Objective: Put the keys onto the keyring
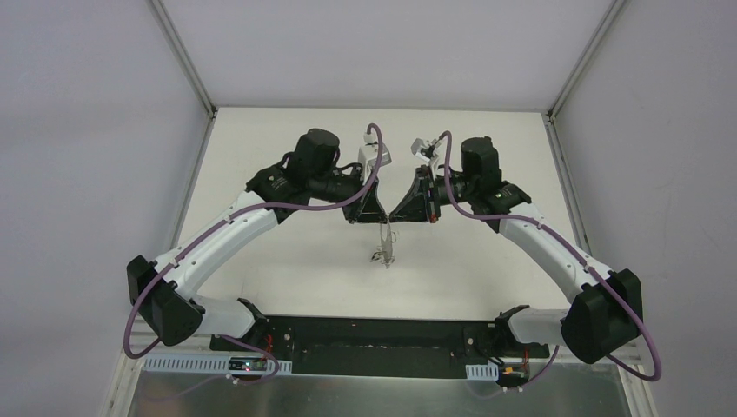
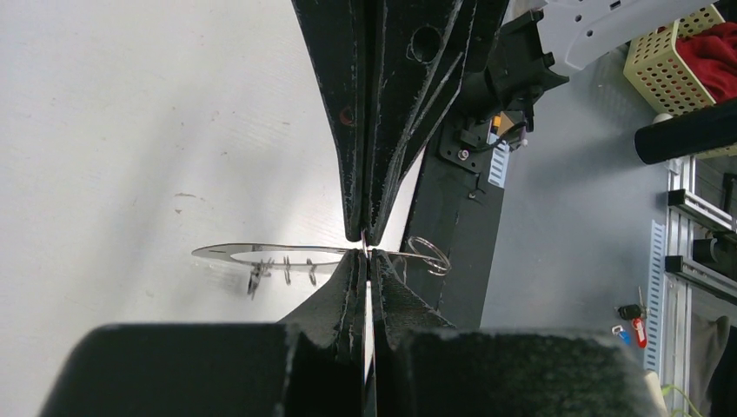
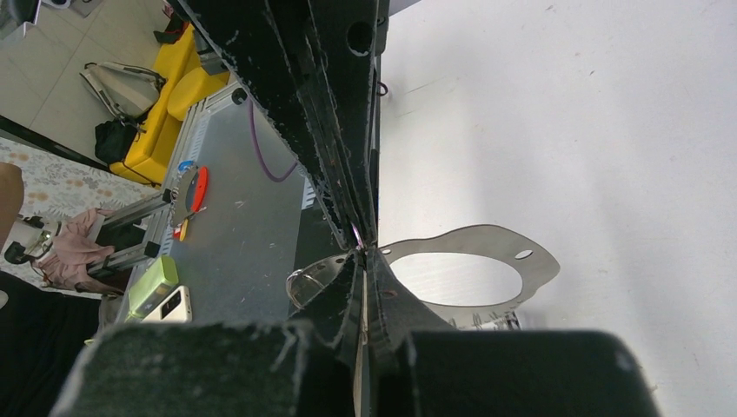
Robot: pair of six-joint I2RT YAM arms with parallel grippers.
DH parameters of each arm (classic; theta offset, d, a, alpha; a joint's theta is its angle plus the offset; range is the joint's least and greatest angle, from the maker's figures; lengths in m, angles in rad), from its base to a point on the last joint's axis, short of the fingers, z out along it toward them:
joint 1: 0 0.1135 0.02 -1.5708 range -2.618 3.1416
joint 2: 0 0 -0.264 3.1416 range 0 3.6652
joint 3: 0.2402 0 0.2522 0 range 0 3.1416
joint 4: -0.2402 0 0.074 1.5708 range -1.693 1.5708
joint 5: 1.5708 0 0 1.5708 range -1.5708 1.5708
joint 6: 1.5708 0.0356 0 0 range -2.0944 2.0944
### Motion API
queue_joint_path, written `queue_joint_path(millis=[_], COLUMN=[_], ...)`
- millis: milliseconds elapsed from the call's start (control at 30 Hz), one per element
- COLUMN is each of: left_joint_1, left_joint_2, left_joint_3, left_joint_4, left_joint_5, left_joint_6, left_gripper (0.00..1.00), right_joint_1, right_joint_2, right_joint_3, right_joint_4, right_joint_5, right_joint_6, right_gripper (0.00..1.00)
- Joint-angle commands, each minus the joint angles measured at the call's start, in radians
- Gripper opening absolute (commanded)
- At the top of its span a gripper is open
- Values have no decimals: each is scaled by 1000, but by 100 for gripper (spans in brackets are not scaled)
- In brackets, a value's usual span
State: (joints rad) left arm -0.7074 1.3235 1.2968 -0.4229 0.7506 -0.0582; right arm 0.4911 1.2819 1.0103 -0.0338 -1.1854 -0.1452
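The left gripper [image 2: 366,261] has its two fingers pressed flat together, and the right gripper [image 3: 365,261] is closed the same way. The two meet tip to tip, the left reaching in from the left and the right from the right. Both nip the keyring [image 3: 487,239] at one spot on its rim. It is a thin, flat silver loop with a wide opening, and it hangs down in the air over the middle of the bench [image 1: 287,261], about midway between the left and right edges and well clear of the corners. From the left wrist view the loop shows edge-on, stretching away to one side of the pinched point. A few tiny silver bits [image 2: 286,270] dangle from it. A small wire ring [image 2: 429,255] sticks out on the other side of the fingertips. From above, the loop and its bits hang just nearer the arms' bases than the joined tips. Both arms are bolted to a black plate [image 1: 374,334] along the near edge of the bench. Off the bench, in the background of the left wrist view, stands a pale yellow perforated basket [image 2: 660,69] with a red cloth [image 2: 717,48] lying inside it.
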Motion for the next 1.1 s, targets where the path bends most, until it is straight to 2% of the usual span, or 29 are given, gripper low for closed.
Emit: queue_joint_path(millis=[0, 200, 367, 633, 867, 1067], left_joint_1=[-4, 10, 28, 35, 36, 36], left_joint_2=[-55, -69, -71, -61, -60, -53], left_joint_3=[-4, -7, -10, -18, -41, -48], left_joint_4=[71, 90, 114, 136, 152, 174], left_joint_5=[26, 23, 29, 26, 41, 49], left_joint_6=[26, 15, -8, -14, -20, -37], left_gripper=[0, 5, 21, 36, 38, 32], right_joint_1=[-10, -34, -43, -50, -55, -60], right_joint_2=[-22, -31, -32, -30, -26, -23], right_joint_3=[4, -41, -56, -68, -73, -79], right_joint_4=[111, 251, 307, 349, 375, 403], right_joint_5=[-24, -48, -54, -57, -59, -59], right_joint_6=[70, 201, 258, 292, 319, 342], right_gripper=[0, 0, 0, 0, 0, 0])
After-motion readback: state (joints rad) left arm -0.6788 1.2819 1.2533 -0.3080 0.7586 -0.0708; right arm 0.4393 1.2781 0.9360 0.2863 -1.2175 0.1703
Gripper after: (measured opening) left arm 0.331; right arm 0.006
